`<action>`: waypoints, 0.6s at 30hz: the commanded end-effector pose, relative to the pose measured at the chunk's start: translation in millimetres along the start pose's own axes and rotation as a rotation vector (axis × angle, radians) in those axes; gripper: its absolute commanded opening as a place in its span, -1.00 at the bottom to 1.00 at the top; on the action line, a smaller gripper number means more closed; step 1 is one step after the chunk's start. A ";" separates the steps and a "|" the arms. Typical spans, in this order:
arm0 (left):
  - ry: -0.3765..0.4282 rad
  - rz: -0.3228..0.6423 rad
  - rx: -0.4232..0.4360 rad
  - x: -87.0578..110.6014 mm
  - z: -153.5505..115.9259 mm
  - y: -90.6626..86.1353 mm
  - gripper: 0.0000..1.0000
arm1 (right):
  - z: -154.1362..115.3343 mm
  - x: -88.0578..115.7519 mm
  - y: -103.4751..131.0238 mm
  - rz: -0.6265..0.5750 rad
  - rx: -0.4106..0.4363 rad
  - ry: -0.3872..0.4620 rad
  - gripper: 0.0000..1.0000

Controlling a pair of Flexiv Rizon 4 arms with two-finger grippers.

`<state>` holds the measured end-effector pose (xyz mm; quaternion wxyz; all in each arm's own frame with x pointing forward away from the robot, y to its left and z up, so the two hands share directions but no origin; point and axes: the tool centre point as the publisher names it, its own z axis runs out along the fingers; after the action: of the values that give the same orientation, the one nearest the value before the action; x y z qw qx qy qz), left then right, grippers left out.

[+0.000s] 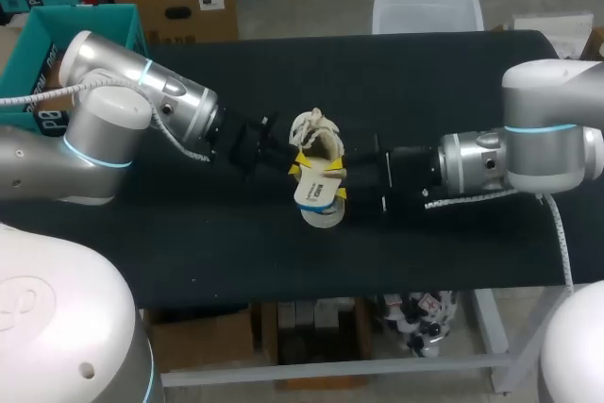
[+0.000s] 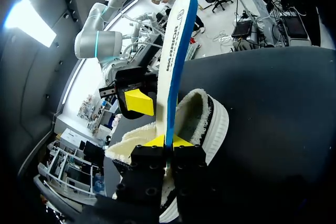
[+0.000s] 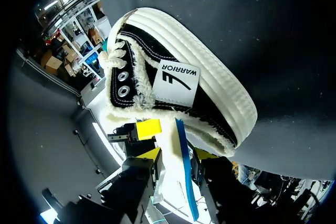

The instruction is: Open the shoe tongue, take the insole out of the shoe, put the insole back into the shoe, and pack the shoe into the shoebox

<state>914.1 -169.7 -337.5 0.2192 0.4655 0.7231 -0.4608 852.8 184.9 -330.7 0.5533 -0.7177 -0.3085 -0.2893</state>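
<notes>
A black sneaker [image 1: 316, 139] with a white sole, white laces and cream fleece lining lies in the middle of the black table. A white insole [image 1: 315, 193] with a blue edge sticks out of its opening toward the table's front. My left gripper [image 2: 167, 141] is shut on the insole [image 2: 176, 40], with the shoe [image 2: 202, 114] just ahead of it. My right gripper [image 3: 178, 155] stands open around the same insole [image 3: 170, 182], with a small gap at one finger. The shoe [image 3: 210, 87] lies just beyond it. In the head view both grippers meet at the shoe, left [image 1: 298, 165] and right [image 1: 338, 176].
A teal box [image 1: 85, 21] stands at the table's far left corner, behind my left arm. Bare black tabletop [image 1: 472, 92] stretches behind and in front of the shoe.
</notes>
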 end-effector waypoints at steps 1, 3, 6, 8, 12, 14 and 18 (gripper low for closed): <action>-0.003 0.000 -0.001 1.1 2.1 0.7 -1.00 | -4.4 -2.2 -7.9 -0.002 -0.023 0.006 -0.37; -0.002 0.001 -0.001 1.1 2.2 0.4 -1.00 | -3.7 -2.7 -8.1 -0.002 -0.020 0.006 -0.50; -0.003 -0.001 -0.001 1.1 2.3 0.3 -1.00 | -0.8 -2.6 -7.4 -0.001 -0.014 0.001 -1.00; -0.003 -0.002 -0.002 1.2 2.1 0.1 -1.00 | 0.8 -2.5 -6.2 0.001 -0.011 -0.003 -1.00; 0.005 0.002 0.003 1.6 -3.4 -7.6 -0.15 | 1.3 -2.8 -4.9 0.004 -0.011 -0.003 -1.00; 0.006 0.011 0.008 1.7 -5.2 -14.0 -0.04 | 1.3 -2.9 -4.9 0.004 -0.012 -0.002 -1.00; 0.008 0.045 0.021 0.2 -6.4 -28.3 -0.03 | 1.2 -3.1 -4.8 0.003 -0.015 0.002 -1.00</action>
<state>897.3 -171.4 -327.6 0.2171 0.4863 0.7075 -0.4647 846.7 186.9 -328.6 0.5468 -0.7236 -0.3052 -0.2901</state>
